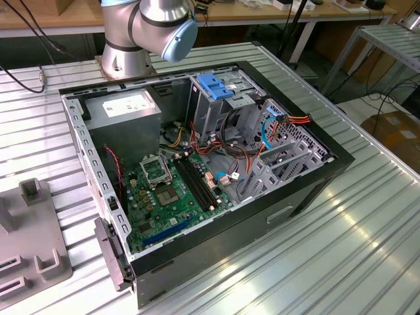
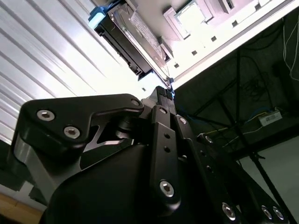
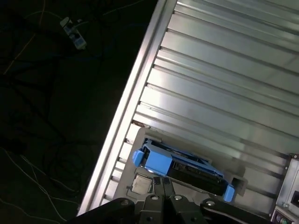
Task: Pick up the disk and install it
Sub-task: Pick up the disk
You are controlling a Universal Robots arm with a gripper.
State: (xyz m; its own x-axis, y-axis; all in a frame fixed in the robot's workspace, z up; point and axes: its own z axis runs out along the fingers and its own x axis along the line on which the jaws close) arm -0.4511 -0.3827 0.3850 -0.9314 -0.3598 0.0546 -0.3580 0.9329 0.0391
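Robotics lab or workshop; arm base stands on a ribbed aluminium table, at 11 o'clock from an open computer case with boards and wiring bare; grey slotted fixture at 8 o'clock from the case; wooden benches along 12 o'clock with black cables hanging off; second metal table at 2 o'clock; cardboard box at 3 o'clock; first wrist view has a power strip and loose wires on a dark floor.
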